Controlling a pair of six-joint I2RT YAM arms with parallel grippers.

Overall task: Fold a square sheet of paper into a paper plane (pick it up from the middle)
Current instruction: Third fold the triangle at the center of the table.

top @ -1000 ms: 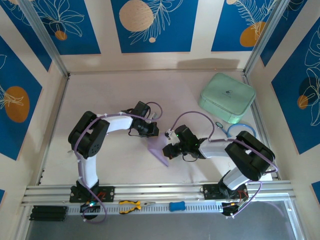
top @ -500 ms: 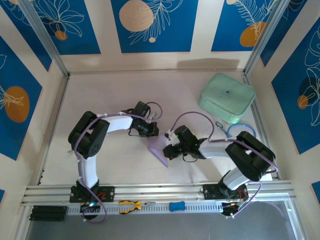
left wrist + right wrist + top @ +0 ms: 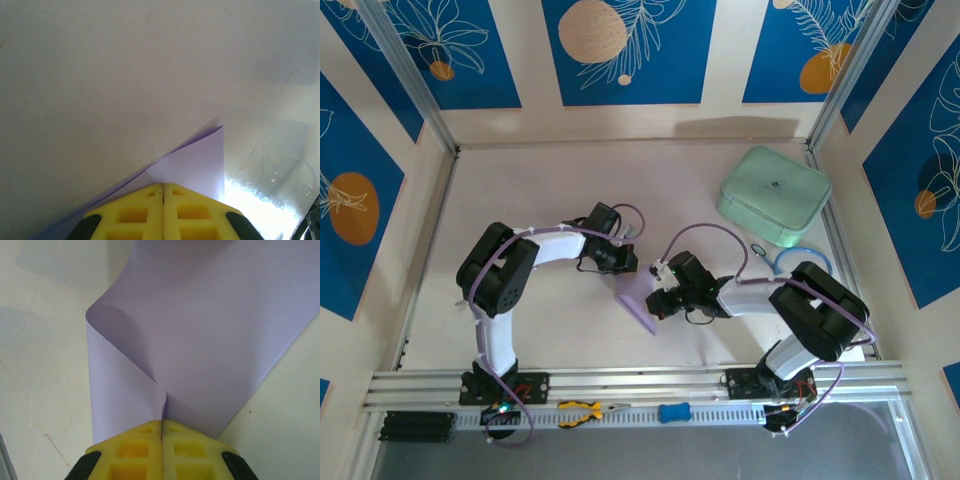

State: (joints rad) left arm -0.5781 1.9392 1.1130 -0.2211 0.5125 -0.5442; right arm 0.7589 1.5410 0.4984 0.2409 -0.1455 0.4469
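Observation:
The square sheet of paper (image 3: 638, 300) is pale lavender and folded over into a pointed shape between the two arms at mid-table. My left gripper (image 3: 627, 270) is at its far end, shut on the paper (image 3: 195, 160), whose two layers meet at the yellow fingertips (image 3: 145, 200). My left gripper (image 3: 163, 186) holds it just above the pale table. My right gripper (image 3: 658, 304) is at the near right side, shut on the paper (image 3: 210, 330); a curled fold runs straight into my right gripper (image 3: 162, 424). No paper plane is in view.
A mint-green case (image 3: 775, 195) stands at the back right, with a blue-rimmed ring (image 3: 802, 262) and a small dark ring (image 3: 760, 250) near it. Pliers (image 3: 582, 409) and a blue tool (image 3: 673, 411) lie on the front rail. Walls enclose the table.

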